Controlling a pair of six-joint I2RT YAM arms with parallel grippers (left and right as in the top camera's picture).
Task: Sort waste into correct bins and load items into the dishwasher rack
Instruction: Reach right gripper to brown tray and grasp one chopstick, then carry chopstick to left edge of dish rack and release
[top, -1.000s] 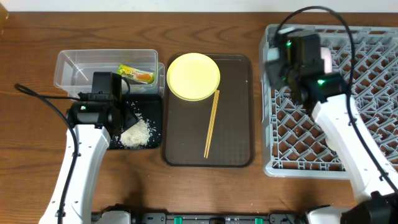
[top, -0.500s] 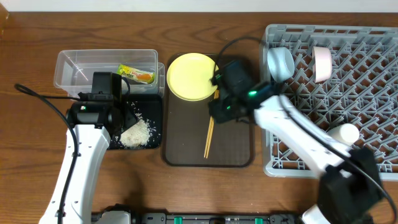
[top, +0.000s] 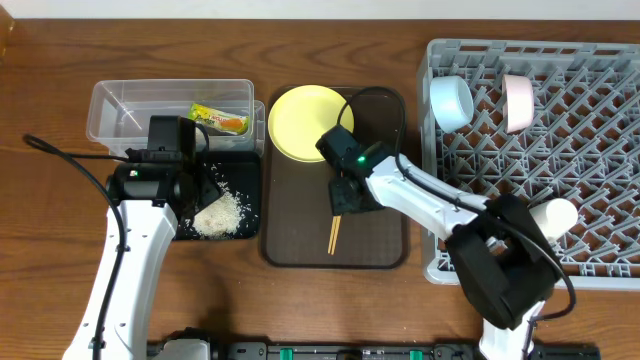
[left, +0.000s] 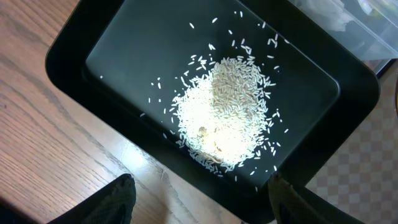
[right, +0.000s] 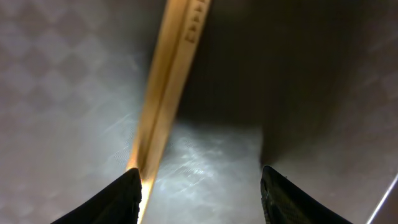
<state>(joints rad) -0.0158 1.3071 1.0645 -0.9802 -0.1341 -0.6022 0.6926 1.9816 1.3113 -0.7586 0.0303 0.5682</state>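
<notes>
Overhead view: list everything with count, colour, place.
Rack: one, grey, right.
Blue bowl: one, light blue, in rack.
Pale bowl: one, pinkish, beside it.
Cup: one, pale, in rack.
Serving tray: one, brown, centre.
Plate: one, yellow, on serving tray.
Chopsticks: pair, wooden, on serving tray.
Container: one, clear, left.
Wrapper: one, yellow-green, in container.
Black tray: one, black, beside container.
Rice: pile, white, in black tray.
Left claw: open, above rice.
Right claw: open, over chopsticks.
</notes>
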